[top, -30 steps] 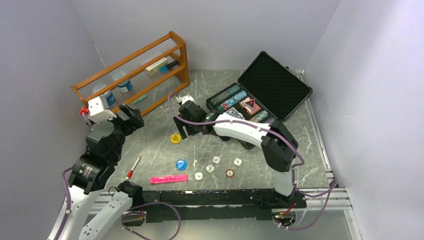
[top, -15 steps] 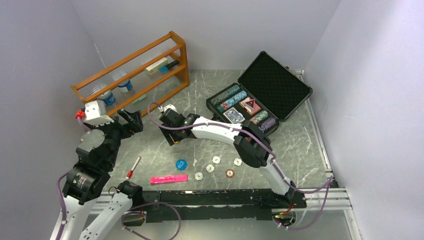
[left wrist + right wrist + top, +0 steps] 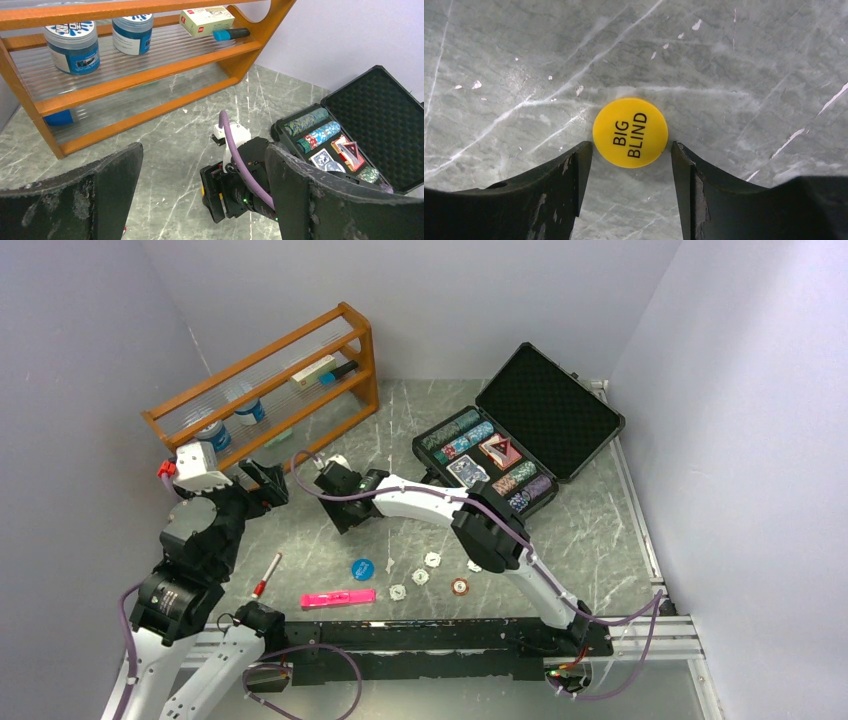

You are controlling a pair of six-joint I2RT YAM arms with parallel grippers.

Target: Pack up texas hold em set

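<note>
yellow button (image 3: 630, 132): lay flat and face up on the table (image 3: 749, 60), reading "big blind", well apart from the case (image 3: 550, 410), which stood open at the far right.
right gripper (image 3: 631, 148): jaws apart, one fingertip on each side of the button, right at its rim. whether the pads touched it could not be told. the button was not lifted.
left gripper (image 3: 203, 150): wide open, holding nothing, raised near the wooden rack (image 3: 150, 70).
handling: judged a thin, stiff, light plastic disc with a smooth face, likely to slide on the table or flip out of a shallow pinch.
where to hold: across the rim at opposite edges, fingertips low against the table, since the flat face offered nothing to grab.
left to pack: a blue button (image 3: 362, 567), small white discs (image 3: 420, 576) and a loose chip (image 3: 459, 586) lay on the table nearer the arms.
</note>
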